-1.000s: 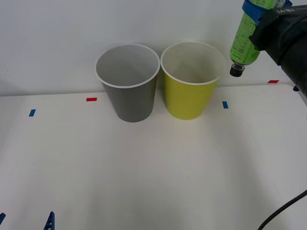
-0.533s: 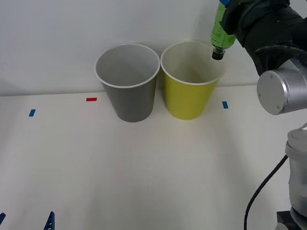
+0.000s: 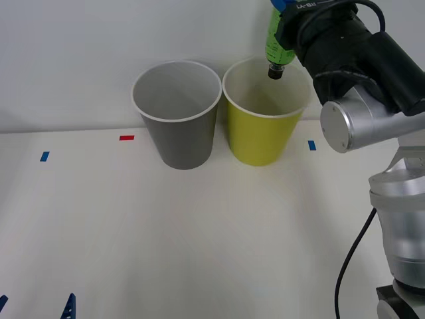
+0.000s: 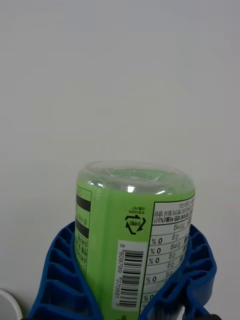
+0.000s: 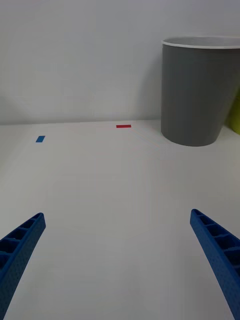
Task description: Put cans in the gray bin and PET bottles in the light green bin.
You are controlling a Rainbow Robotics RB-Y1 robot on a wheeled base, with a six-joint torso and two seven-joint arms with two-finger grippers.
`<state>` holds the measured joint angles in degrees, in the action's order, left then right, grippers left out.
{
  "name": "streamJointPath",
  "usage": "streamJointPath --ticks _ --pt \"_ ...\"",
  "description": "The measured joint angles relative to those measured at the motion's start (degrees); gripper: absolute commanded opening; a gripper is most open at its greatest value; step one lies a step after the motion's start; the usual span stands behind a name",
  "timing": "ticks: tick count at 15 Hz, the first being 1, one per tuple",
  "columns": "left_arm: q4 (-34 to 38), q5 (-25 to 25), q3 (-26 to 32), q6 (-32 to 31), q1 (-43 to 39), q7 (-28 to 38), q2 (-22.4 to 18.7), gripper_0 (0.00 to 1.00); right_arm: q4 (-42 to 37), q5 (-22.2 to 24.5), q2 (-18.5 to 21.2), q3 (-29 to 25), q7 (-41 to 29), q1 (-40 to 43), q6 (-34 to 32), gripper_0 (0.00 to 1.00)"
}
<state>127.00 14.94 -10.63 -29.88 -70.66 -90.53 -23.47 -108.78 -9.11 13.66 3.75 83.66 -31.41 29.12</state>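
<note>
Clamping our right gripper round the PET bottle, we hold it upright, cap down, directly over the light green bin; our left gripper waits spread open, far from that bin.

Two tall round tapered bins stand here: one dark gray bin and one yellow-green bin. One small green-labelled plastic bottle. Tape marks: two blue, one red.

PET bottle label, upside down: barcode digits 8 809799 270661, recycling triangle, column of "0 %" values, "70mg".
</note>
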Motion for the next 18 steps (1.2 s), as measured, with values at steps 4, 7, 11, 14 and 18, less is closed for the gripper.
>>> streamJointPath --ticks 4,7,11,14,18 --pt "0.0 0.0 0.0 0.0 0.0 0.0 0.0 1.0 0.1 2.9 -0.2 0.81 -0.6 -0.53 -0.11 0.98" --pt "0.0 0.0 0.0 0.0 0.0 0.0 0.0 1.0 0.1 4.57 -0.31 1.1 -0.85 -0.6 -0.11 1.0" --pt "0.0 0.0 0.0 0.0 0.0 0.0 0.0 1.0 0.1 4.93 -0.1 1.17 -1.18 -0.6 -0.09 1.0" --pt "0.0 0.0 0.0 0.0 0.0 0.0 0.0 1.0 0.01 6.0 -0.05 1.1 -1.46 -0.23 -0.09 1.0" --pt "0.0 0.0 0.0 0.0 0.0 0.0 0.0 1.0 -6.95 7.8 -0.13 0.77 -1.63 7.13 -0.36 1.0"
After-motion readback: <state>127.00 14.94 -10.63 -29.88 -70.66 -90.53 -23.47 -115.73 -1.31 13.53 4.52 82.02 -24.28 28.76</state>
